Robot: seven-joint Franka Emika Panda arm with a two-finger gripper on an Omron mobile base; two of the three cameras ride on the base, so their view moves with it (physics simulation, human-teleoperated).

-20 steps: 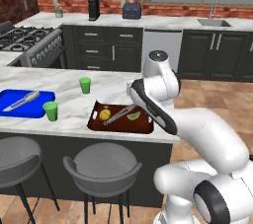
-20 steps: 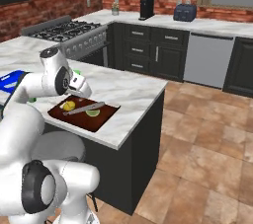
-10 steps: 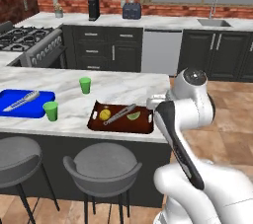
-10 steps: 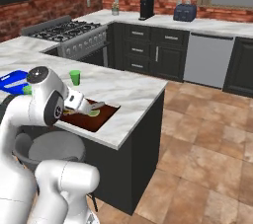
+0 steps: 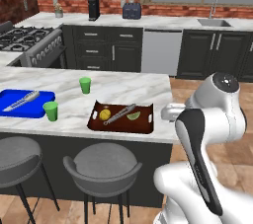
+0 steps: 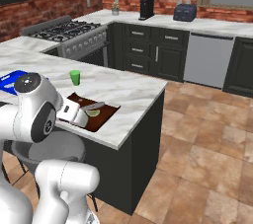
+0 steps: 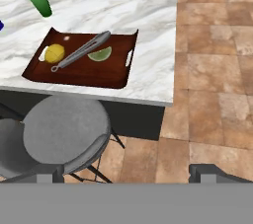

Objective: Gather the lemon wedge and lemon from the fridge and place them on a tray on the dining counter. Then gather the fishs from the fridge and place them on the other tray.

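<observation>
All views toward tray

Bare marble on the table right of and behind the tray. Tray crowded: lemon, tongs, lemon wedge. Two green cups stand between it and the blue tray. Stools block the near edge; tiled floor right is open.

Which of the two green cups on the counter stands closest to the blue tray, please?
The nearer green cup, right beside the blue tray's corner; the other cup stands farther back, apart from it.
</observation>
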